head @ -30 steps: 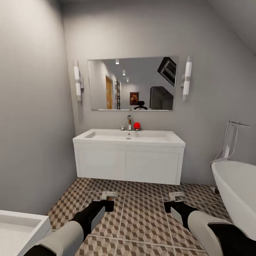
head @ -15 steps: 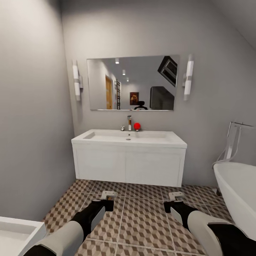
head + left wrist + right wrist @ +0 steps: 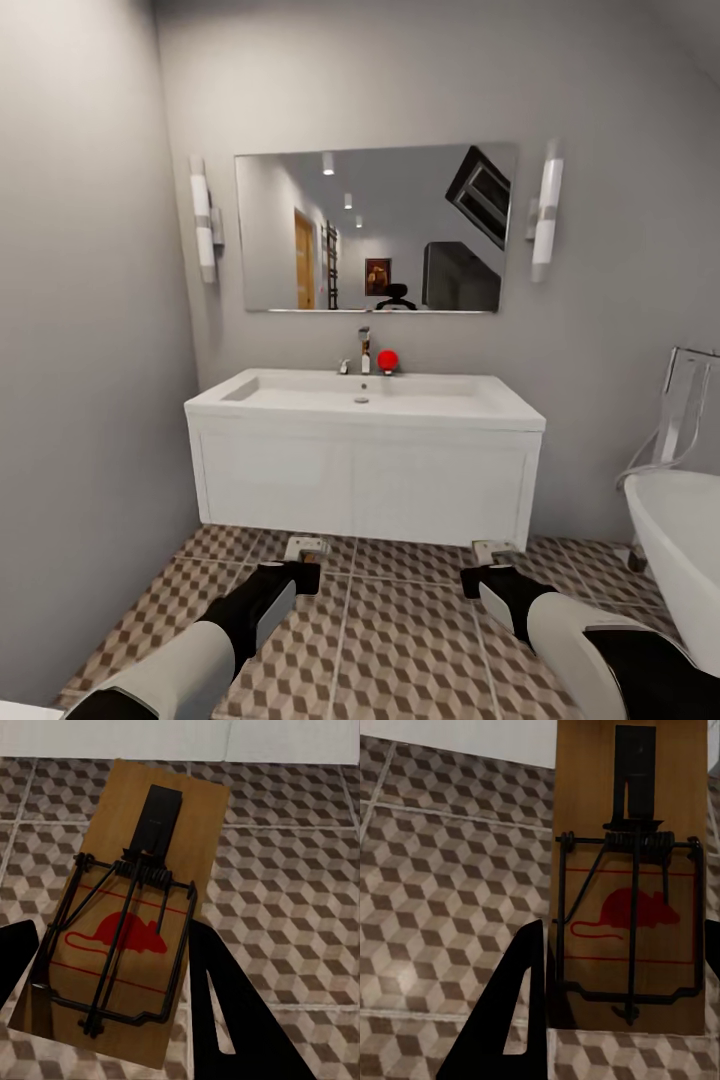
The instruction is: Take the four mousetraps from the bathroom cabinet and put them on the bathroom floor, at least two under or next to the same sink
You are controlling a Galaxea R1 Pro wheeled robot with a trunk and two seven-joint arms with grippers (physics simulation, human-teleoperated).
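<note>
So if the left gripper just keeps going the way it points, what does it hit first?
Probably the white vanity unit front: the left gripper, shut on a mousetrap, aims at it over the tiled floor. Depth is unclear.

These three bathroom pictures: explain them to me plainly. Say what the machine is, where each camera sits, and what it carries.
This is a simulated wheeled robot with two arms, each ending in a two-fingered pincer. The wide picture comes from a camera on its head, looking forward and down. It faces a white bathroom sink on a white vanity unit, with a mirror above and the edge of a bathtub to its right. The bathroom floor has cube-patterned tiles.

The other two pictures come from cameras on the wrists, looking along the fingers. The left pincer is shut on a wooden mousetrap, and the right pincer grips another mousetrap. Both traps hang above the tiles, not yet set down.
</note>
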